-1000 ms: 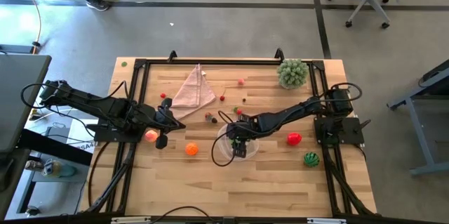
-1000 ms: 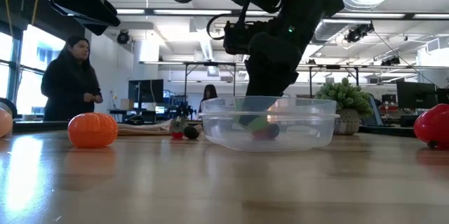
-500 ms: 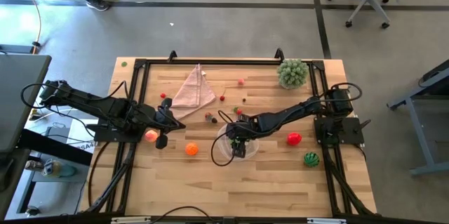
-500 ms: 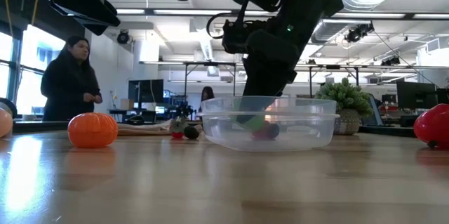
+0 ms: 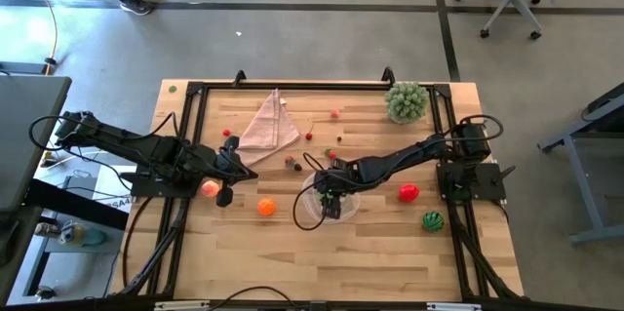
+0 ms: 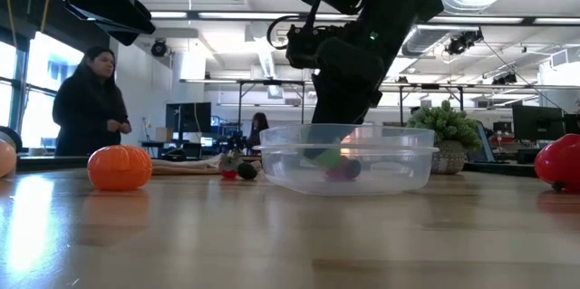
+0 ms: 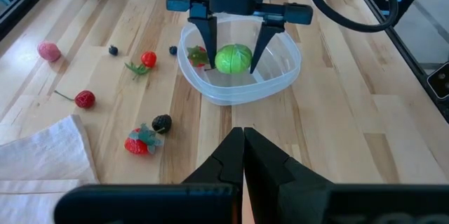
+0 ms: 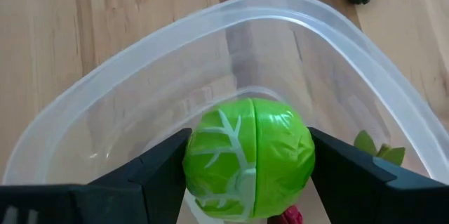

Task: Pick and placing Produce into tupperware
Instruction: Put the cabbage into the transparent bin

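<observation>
Right hand (image 7: 231,59) inside tupperware (image 7: 287,76), fingers on either side of green ball (image 7: 233,60), gripping it. Red piece already in tub. Left hand (image 5: 224,170) closed, empty, near peach (image 5: 209,189). Orange (image 5: 265,208), melon (image 5: 432,220), berries remain on desk (image 5: 370,252).

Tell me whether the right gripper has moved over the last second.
No. In the high view the right gripper sits over the same spot of the tupperware, fingers on either side of the green ball.
</observation>
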